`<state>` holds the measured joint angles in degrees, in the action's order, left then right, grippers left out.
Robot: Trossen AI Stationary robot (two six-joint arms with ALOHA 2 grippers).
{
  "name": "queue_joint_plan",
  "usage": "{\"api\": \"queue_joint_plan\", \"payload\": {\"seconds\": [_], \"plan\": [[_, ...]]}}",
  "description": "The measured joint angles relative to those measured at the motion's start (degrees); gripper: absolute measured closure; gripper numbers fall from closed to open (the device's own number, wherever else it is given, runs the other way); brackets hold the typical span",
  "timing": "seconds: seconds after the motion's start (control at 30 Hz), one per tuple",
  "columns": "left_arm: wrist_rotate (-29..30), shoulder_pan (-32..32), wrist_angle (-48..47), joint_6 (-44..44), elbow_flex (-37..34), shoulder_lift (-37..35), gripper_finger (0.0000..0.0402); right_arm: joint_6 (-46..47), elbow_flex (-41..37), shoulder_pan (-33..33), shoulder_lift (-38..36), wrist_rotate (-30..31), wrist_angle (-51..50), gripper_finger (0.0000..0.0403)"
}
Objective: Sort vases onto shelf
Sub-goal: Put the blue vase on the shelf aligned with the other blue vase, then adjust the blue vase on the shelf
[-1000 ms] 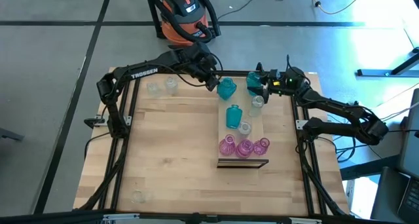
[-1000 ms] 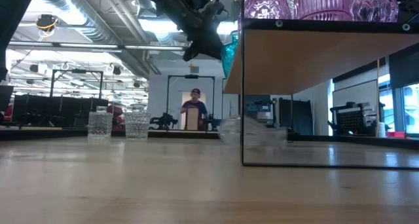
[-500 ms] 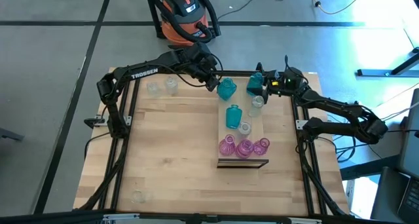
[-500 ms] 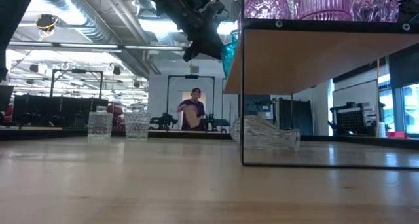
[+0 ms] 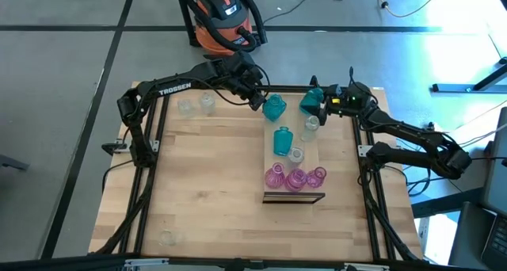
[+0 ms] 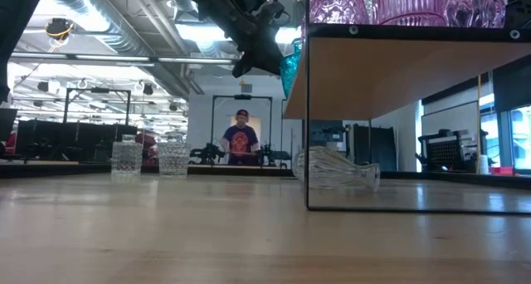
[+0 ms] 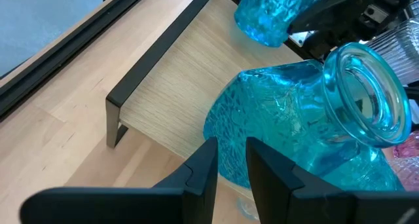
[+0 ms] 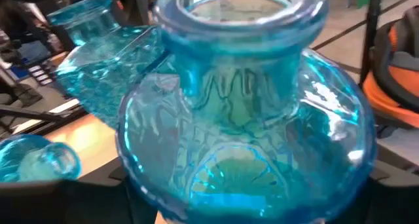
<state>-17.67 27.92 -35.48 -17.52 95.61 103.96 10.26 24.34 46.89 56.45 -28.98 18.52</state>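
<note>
Two blue vases sit at the far end of the shelf [image 5: 291, 156]. The left vase [image 5: 274, 107] is just beyond the left gripper [image 5: 259, 102], fingers nearly shut and empty. The right vase [image 5: 310, 102] is by the right gripper [image 5: 323, 103], fingers wide apart. To do this well, set each vase flat, let go slowly, and back away straight without bumping the others.

Teal, pink and clear glass on pale wood

We see crackle-textured teal vases [image 7: 294, 126] [image 8: 242, 126], ribbed pink-magenta ones [image 5: 295, 177], clear cut-glass pieces [image 6: 336, 169], a light-wood shelf [image 5: 269, 156] with a dark end, and an orange-and-black vacuum [image 5: 224, 17] behind the table.
</note>
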Motion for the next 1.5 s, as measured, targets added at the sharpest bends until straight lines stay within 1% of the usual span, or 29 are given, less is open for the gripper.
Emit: {"api": "queue_joint_plan", "payload": {"seconds": [0.1, 0.6, 0.9, 1.03, 1.27, 1.5], "plan": [[0.0, 0.0, 0.0, 0.0, 0.0, 0.0, 0.0328, 0.3, 0.0, 0.0, 0.0, -1.1, -0.1, 0.0110], [-0.5, 0.0, 0.0, 0.0, 0.0, 0.0, 0.0328, -3.3, 0.2, 0.0, -0.1, -1.0, -3.2, 0.0105], [-0.6, 0.0, 0.0, -0.2, 0.0, 0.0, 0.0328, -4.7, 0.7, 0.0, -0.1, -0.5, -3.9, 0.0078], [-0.6, 0.0, 0.0, -0.3, 0.0, 0.0, 0.0328, -4.7, 2.3, 0.0, -0.1, -0.6, -4.0, 0.0071], [-0.5, 0.0, 0.0, -0.3, 0.0, 0.0, 0.0328, -4.7, 6.3, 0.0, -0.2, -0.6, -4.3, 0.0071], [0.4, 0.0, 0.0, -0.3, 0.0, 0.0, 0.0328, -4.6, 12.1, 0.0, -0.2, -0.6, -8.1, 0.0071]]}}
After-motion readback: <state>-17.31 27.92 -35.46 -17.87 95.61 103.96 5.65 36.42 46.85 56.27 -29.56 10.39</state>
